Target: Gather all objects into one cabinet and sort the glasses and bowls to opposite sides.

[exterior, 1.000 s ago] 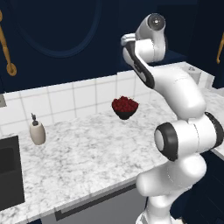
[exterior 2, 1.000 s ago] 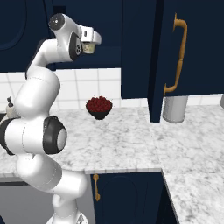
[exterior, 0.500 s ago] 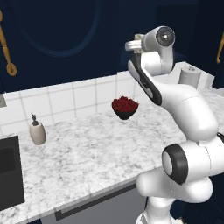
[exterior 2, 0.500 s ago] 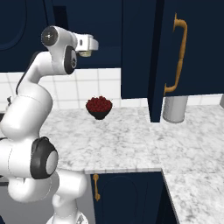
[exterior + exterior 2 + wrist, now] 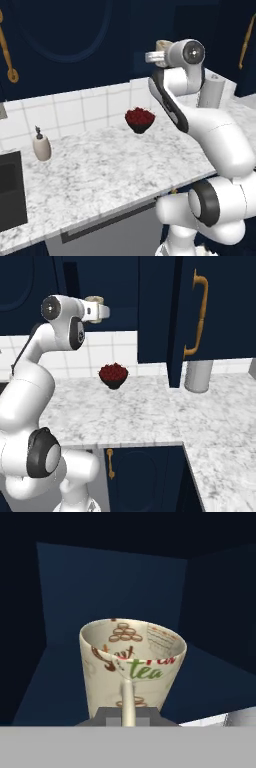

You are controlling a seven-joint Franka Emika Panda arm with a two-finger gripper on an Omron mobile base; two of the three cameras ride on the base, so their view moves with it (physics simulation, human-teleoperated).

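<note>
Your arm rises from the base, elbow bent, forearm reaching up and forward at upper-cabinet height. Your gripper [image 5: 95, 305] is level, pointing away from the base, clamped on the cream patterned cup [image 5: 131, 664], which you hold upright.

White marble worktop [image 5: 100, 170] — on it, below the hand [image 5: 95, 307]: a dark bowl of red fruit [image 5: 113, 375], a soap dispenser [image 5: 42, 146], a grey canister [image 5: 198, 375].

A cream patterned cup [image 5: 131, 667] fills the centre, held upright by the gripper [image 5: 128, 714] at 6 o'clock. Behind it lies the navy cabinet interior [image 5: 110, 582], its shelf [image 5: 55, 682] stretching toward 9 o'clock.
</note>
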